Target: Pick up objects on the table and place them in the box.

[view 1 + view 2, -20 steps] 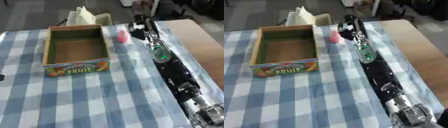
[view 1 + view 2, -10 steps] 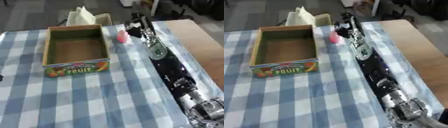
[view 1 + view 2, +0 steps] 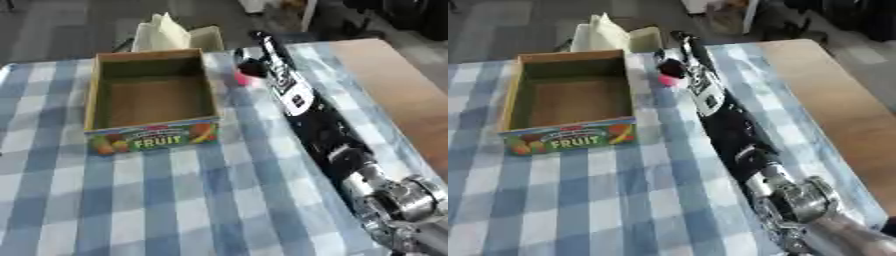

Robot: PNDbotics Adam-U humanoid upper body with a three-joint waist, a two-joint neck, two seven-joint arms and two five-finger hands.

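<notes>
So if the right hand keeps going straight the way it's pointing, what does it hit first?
Probably the small pink object right at the right hand; past it, the pale folded thing behind the box. Depth is unclear.

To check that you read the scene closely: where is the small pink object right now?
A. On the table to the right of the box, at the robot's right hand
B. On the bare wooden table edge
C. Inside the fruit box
A: the pink object lies on the checked cloth beside the fruit box, with the right hand on it.

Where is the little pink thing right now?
In the left eye view, the pink thing sits on the checked cloth just right of the fruit box, near its far right corner, with the right robot hand on it.
</notes>
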